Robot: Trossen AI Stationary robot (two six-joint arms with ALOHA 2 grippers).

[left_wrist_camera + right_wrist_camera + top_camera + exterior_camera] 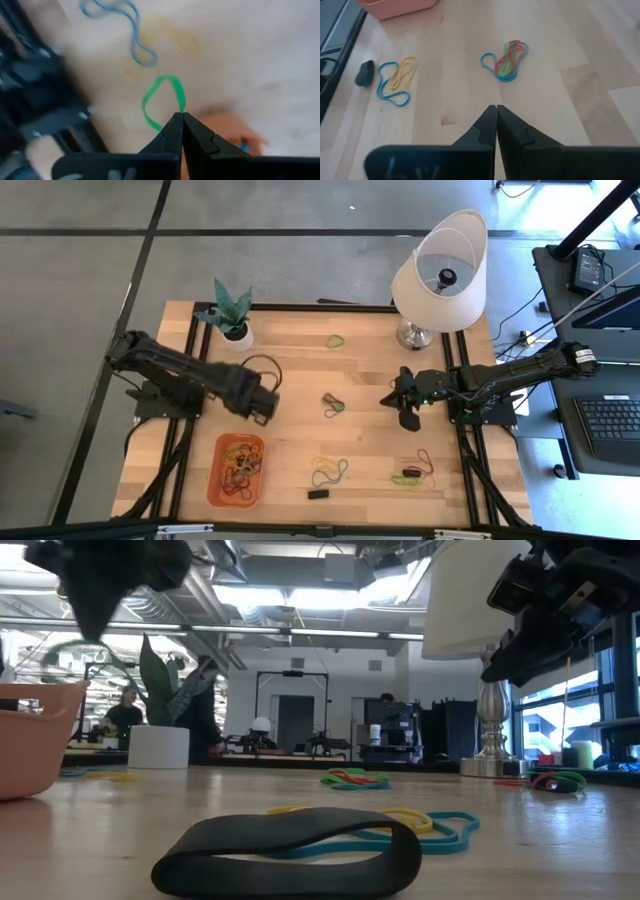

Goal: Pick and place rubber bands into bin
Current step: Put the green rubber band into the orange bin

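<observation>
Left hand [181,116] pinched shut on a green rubber band [159,100], carried above the counter [370,370] near the bin [236,470], presumably for dropping in. Right hand [496,107] closed, empty, hovering farther off; loose rubber bands [507,61] ahead.

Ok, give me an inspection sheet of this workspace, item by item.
Surface: wooden table, black frame.
Job's things: orange bin holding rubber bands; loose rubber bands mid-table, more near the front edge.
Clutter: potted plant, lamp.
Grippers: left tool shut on a green rubber band; right tool shut, empty, above the table.
Cables: black cable by the left arm.
Surroundings: keyboard on a side desk.
</observation>
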